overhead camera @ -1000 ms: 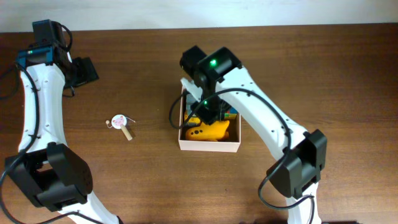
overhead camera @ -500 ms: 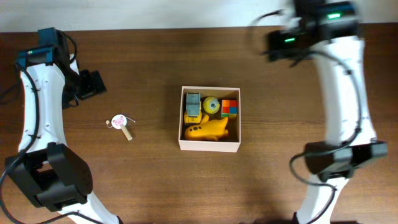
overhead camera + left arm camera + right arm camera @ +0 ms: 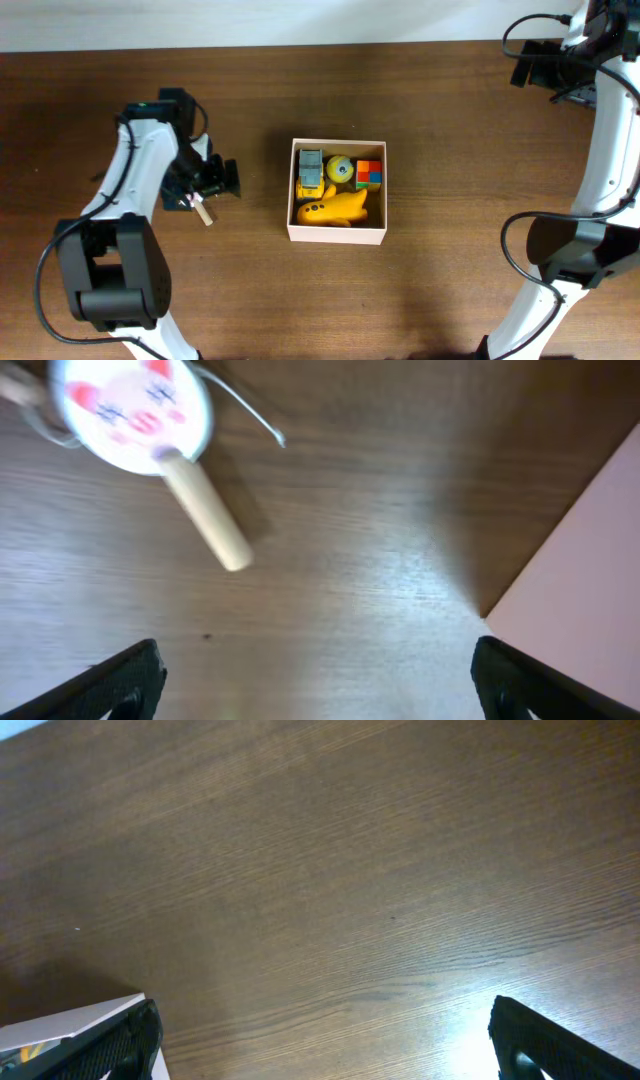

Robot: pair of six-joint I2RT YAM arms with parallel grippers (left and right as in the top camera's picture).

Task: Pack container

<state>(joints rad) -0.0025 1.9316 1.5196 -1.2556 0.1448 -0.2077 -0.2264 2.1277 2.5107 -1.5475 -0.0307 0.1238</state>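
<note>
My left pincer hovers low over the dark brown wooden table, fingers spread wide and holding nothing. A round white disc toy with a pink pig face on a pale wooden stick lies just ahead of it. Mid-table sits the square white-walled container with a tan inside, holding a yellow plastic plane among other small toys. My right pincer hangs over the far right corner, also spread and empty.

A dark brown wood-grain table meets a white strip along its far edge.
</note>
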